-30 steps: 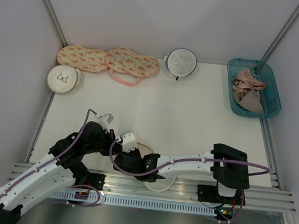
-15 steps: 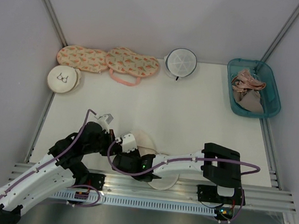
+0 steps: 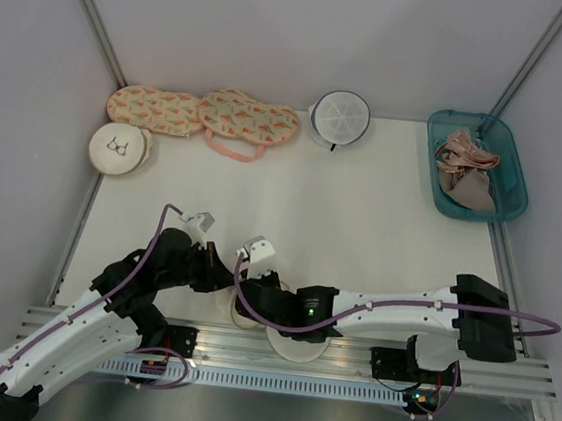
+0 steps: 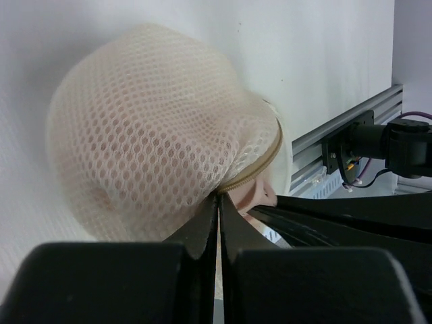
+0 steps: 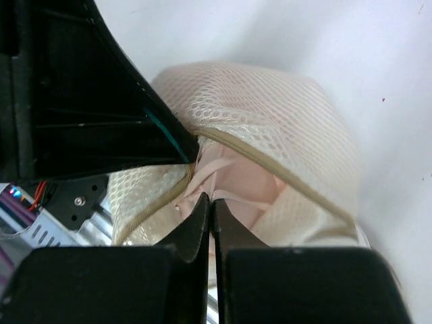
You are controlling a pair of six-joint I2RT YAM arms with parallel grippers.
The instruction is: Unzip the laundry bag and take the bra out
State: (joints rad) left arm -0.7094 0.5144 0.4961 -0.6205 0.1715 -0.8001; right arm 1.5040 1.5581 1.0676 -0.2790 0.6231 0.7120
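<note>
Cream mesh laundry bag point(image 5: 290, 128) seen partly unzipped, its rim pinched by the closed left gripper point(image 4: 218, 202), pale pink bra point(image 5: 236, 177) exposed inside, nipped by the closed right gripper point(image 5: 210, 204)

– What lies on the white table point(image 3: 359, 229)?
– Far side: a peach pouch point(image 3: 154, 110), a second pouch point(image 3: 250, 119), a round cream bag point(image 3: 119, 148), a white mesh bag point(image 3: 339, 116), a teal bin point(image 3: 514, 185). Near edge, seemingly the laundry bag point(image 3: 296, 351).

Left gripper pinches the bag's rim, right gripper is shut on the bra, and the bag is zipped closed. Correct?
Not closed: the bag is open. The right wrist view shows its zip gaping, with the pink bra inside. The rest holds: left gripper pinching the rim, right gripper shut on the bra.
</note>
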